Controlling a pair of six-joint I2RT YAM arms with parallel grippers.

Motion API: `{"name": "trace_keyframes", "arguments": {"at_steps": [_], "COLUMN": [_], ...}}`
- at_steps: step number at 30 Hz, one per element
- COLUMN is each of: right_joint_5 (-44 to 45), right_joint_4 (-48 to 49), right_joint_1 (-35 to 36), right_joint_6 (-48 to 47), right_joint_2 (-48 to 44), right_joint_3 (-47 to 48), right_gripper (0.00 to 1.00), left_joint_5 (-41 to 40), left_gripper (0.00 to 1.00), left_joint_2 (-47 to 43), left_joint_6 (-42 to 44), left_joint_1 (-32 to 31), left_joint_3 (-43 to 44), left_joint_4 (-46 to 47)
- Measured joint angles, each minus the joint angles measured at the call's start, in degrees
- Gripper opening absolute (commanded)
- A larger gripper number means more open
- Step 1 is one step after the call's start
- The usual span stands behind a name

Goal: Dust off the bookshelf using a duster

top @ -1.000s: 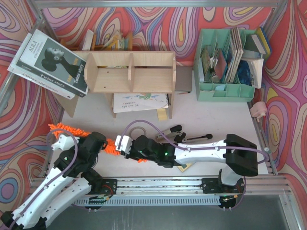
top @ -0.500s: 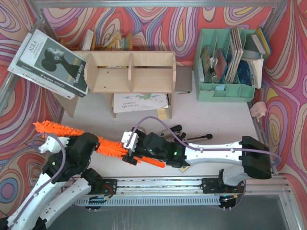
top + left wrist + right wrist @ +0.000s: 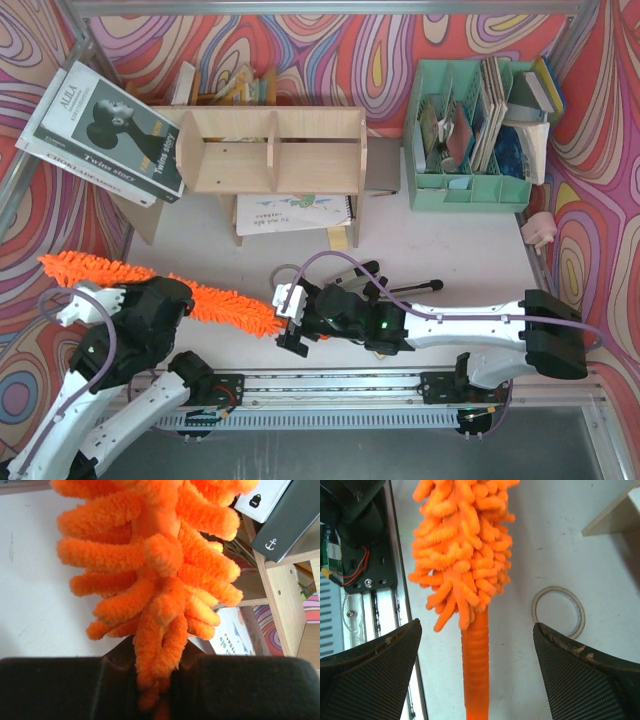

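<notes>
1. Clamping the duster (image 3: 215, 305) partway along its shaggy head, the left gripper (image 3: 155, 680) has its jaws pressed into the fluff, and strands bulge out ahead of them.
2. The right gripper (image 3: 477, 675) is spread wide; the orange handle runs between its fingers (image 3: 370, 675), touching neither.
3. The bookshelf (image 3: 270, 150) stands well beyond both grippers, apart from the duster.
4. A tape ring (image 3: 558, 611) lies flat ahead of the right gripper, off to one side.

Duster (image 3: 230, 308) midsection hidden beneath left arm (image 3: 140, 315).
</notes>
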Motion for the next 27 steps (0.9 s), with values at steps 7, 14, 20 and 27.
{"name": "trace_keyframes", "arguments": {"at_steps": [7,14,20,27], "right_joint_5": [-0.35,0.48,1.16,2.25], "right_joint_4": [-0.37,0.02,0.94,2.43], "right_joint_1": [0.00,0.00,0.00,0.00], "right_joint_6": [0.68,0.15,-0.17,-0.92], "right_joint_2": [0.35,4.66,6.40,8.33], "right_joint_3": [-0.55,-0.55,-0.52,0.22], "right_gripper": [0.83,0.82,0.80,0.77], "left_joint_5": [-1.44,-1.66,-1.27,-0.15], "left_gripper": [0.00,0.00,0.00,0.00], "left_joint_2": [0.00,-0.37,-1.29,-1.40], "left_joint_6": [1.01,1.53,1.73,1.73], "left_joint_1": [0.00,0.00,0.00,0.00], "left_joint_3": [2.60,3.80,3.80,3.80], "left_joint_4": [-1.25,-1.22,-1.20,-0.96]}}
